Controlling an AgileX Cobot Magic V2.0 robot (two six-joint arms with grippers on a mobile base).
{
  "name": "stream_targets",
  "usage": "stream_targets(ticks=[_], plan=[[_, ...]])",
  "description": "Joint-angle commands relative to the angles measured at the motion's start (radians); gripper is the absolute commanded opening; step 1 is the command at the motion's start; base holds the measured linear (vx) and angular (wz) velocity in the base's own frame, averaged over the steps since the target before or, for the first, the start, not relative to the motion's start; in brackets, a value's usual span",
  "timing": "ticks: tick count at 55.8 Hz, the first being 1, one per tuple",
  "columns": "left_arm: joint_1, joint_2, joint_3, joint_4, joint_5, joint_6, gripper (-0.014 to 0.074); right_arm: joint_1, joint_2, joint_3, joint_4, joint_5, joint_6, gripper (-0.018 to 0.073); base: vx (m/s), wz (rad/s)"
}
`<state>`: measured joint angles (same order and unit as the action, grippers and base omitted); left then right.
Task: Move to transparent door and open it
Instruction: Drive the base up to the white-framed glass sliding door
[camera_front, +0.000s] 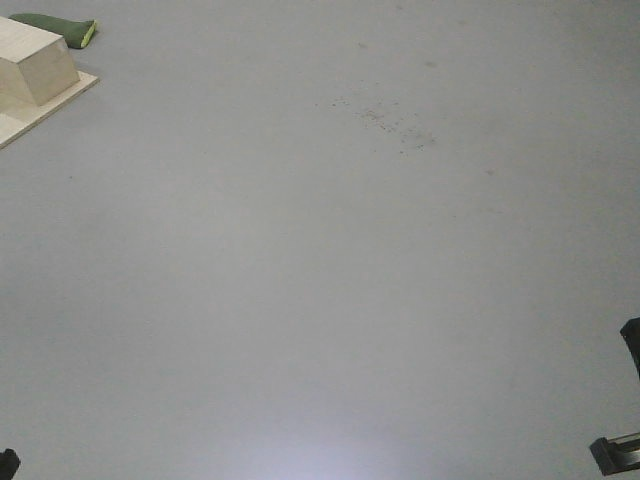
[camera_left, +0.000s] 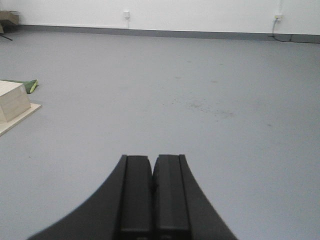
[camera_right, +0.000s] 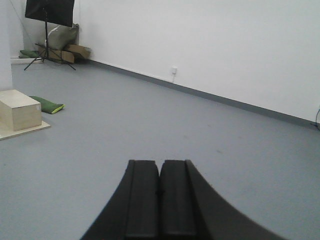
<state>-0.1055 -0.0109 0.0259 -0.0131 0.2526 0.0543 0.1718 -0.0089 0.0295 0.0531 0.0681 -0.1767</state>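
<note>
The transparent door is out of view in all three views. My left gripper (camera_left: 152, 159) is shut, its two black fingers pressed together with nothing between them, pointing over bare grey floor. My right gripper (camera_right: 160, 163) is likewise shut and holds nothing, aimed across the floor toward a white wall (camera_right: 210, 45). In the front view only small dark bits of the arms show at the bottom corners.
A pale wooden box on a flat board (camera_front: 35, 68) stands on the floor at the left, with a green cushion (camera_front: 55, 28) behind it. A black stand (camera_right: 49, 20) and bags sit in the far corner. White walls with a grey skirting (camera_left: 165, 33) bound the room.
</note>
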Motion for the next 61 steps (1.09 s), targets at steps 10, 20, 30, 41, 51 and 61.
stream_targets(ticks=[10, 20, 30, 41, 51, 61], plan=[[-0.003, -0.013, -0.025, -0.008, -0.081, -0.002, 0.0003, -0.003, -0.016, 0.003, -0.003, -0.080, -0.001, -0.0006, 0.45, 0.16], [-0.003, -0.013, -0.025, -0.008, -0.081, -0.002, 0.0003, -0.003, -0.016, 0.003, -0.003, -0.080, -0.001, -0.0006, 0.47, 0.08], [-0.003, -0.013, -0.025, -0.008, -0.081, -0.002, 0.0003, -0.003, -0.016, 0.003, -0.003, -0.080, -0.001, -0.0006, 0.48, 0.11], [-0.003, -0.013, -0.025, -0.008, -0.081, -0.002, 0.0003, -0.003, -0.016, 0.003, -0.003, -0.080, -0.001, -0.0006, 0.49, 0.18], [-0.003, -0.013, -0.025, -0.008, -0.081, -0.002, 0.0003, -0.003, -0.016, 0.003, -0.003, -0.080, -0.001, -0.0006, 0.51, 0.27], [-0.003, -0.013, -0.025, -0.008, -0.081, -0.002, 0.0003, -0.003, -0.016, 0.003, -0.003, -0.080, -0.001, -0.0006, 0.53, 0.38]])
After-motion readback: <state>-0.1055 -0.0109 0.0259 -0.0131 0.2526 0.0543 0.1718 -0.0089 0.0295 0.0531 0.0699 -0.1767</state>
